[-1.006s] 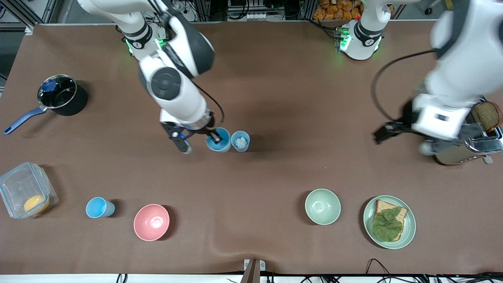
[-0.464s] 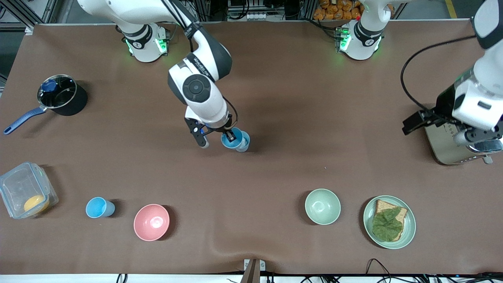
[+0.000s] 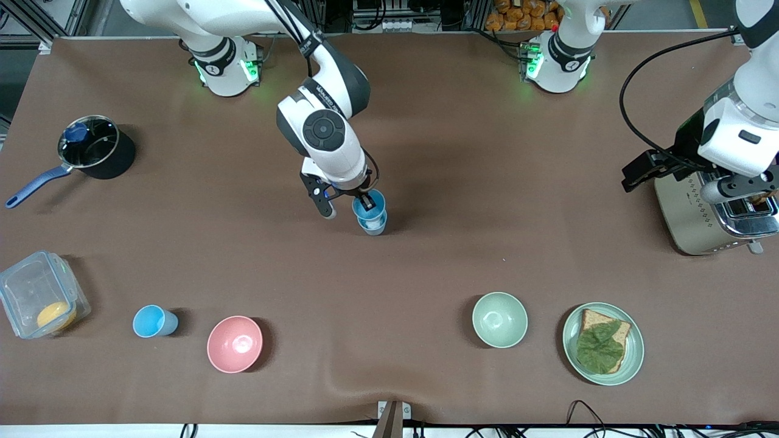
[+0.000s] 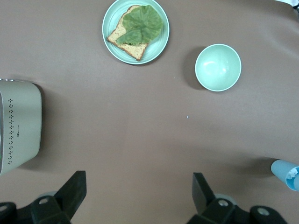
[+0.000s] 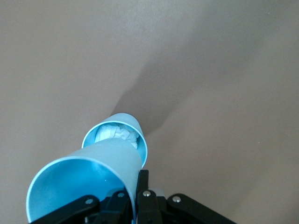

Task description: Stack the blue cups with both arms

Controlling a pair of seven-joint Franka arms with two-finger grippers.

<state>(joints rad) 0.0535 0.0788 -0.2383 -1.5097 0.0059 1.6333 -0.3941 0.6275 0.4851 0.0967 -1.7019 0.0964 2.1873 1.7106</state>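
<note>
Front view is showing the right gripper (image 3: 364, 199) hanging over the middle of the table, pinching the rim of a bright blue cup (image 3: 369, 207) that's sitting up in the air right above a second, greyer blue cup (image 3: 373, 225) with something white crumpled inside. Right wrist view is making it clearer: the held cup (image 5: 86, 179) is tilting, its base just above the mouth of the standing cup (image 5: 117, 132), not yet inside it. A third blue cup (image 3: 151, 320) is sitting between the clear container (image 3: 38, 302) and the pink bowl (image 3: 235, 344). Left gripper (image 4: 138, 200) is waiting over the toaster (image 3: 700, 219), fingers spread wide and holding nothing.
</note>
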